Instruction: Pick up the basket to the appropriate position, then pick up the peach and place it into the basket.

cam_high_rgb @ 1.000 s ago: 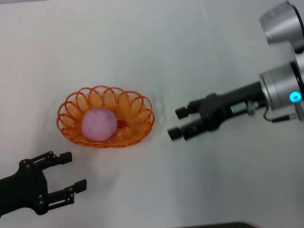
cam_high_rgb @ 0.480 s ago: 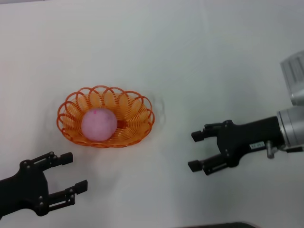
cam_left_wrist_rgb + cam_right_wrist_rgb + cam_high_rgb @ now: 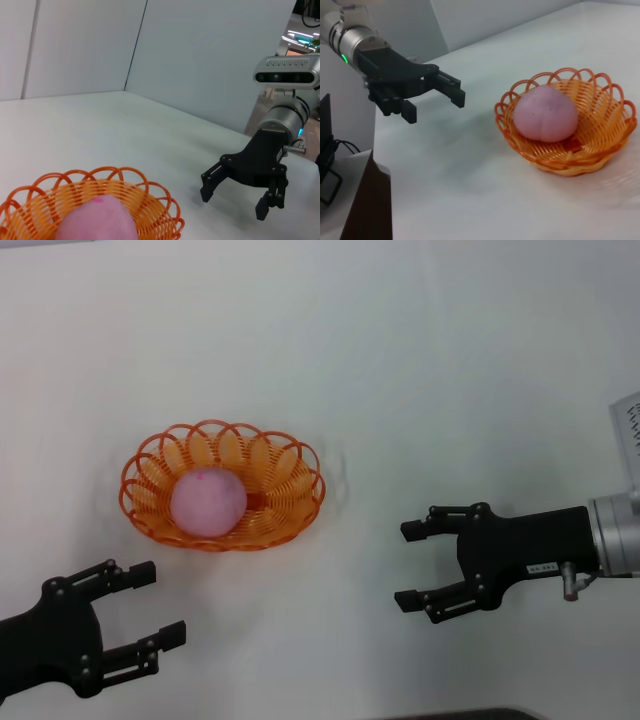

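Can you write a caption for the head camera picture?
Peach sits in the basket; left pincer and right pincer open nearby.

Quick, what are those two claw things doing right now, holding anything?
Left gripper: open, holding nothing, near the table's front edge.
Right gripper: open, holding nothing, off to the basket's right.

The setting is identified as a robotics test lab or demonstration area. A plain white counter [image 3: 420, 360] is bounded by bare white partition panels [image 3: 200, 50] joined at a vertical seam, as shown in the left wrist view. A depth-camera unit [image 3: 287, 76] is mounted on the robot arm. Beyond the panels, a lit interior with ceiling lights [image 3: 300, 37] is visible. At the counter edge, black cabling [image 3: 330, 165] is seen in the right wrist view.
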`<state>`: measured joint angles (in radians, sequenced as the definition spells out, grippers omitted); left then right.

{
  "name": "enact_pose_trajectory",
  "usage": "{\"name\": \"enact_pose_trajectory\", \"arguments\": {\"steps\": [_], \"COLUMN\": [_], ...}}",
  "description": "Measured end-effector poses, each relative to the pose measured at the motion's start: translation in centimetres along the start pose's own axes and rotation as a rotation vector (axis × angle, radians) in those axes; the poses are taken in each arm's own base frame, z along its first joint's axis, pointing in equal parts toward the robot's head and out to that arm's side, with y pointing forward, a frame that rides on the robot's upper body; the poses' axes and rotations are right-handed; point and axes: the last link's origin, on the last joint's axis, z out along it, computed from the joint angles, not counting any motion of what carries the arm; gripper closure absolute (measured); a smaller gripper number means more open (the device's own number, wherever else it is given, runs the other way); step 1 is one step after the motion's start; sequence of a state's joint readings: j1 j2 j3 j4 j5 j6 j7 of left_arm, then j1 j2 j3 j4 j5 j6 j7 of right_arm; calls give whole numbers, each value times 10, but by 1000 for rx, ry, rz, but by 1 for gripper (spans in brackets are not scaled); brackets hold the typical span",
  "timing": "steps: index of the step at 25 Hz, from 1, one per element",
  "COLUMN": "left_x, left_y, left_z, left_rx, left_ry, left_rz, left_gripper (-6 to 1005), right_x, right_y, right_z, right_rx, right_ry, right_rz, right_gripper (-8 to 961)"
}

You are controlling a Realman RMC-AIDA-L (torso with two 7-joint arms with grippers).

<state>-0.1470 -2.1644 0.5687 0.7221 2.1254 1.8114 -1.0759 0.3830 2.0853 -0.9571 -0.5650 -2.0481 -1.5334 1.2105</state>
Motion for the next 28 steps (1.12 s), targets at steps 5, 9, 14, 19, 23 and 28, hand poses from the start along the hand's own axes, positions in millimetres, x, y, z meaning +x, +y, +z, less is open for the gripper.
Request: {"name": "enact_pose_trajectory", "arguments": {"steps": [5,9,14,19,23,28], "left_x": [-2,-4,-5,-6,-7,-7], "left_y": [1,2,3,1,0,0], "left_z": [1,3,4,5,6,7], "left_rx": [-5,-15,-17,-3,0,3], "left_ry": [-8,-16,-17,-23,-26,-22], "left_rz": [-8,-19,-22,-22,-23,-23], "left_gripper": [220,220,220,220,220,220], "right_x": [-1,-5,-6,-8,-9,-10], "right_y": [0,0,-2,-5,-6,-6], "right_z": [0,-3,-6,-9,-8,-7], "right_rx": [0,0,11,30,28,25], "right_ry": [-7,-24,-39,-55,-57,-56], "right_rz": [-7,-12,-18,-15,-16,-19], "right_gripper": [-3,-3,-3,-3,-3,-3]}}
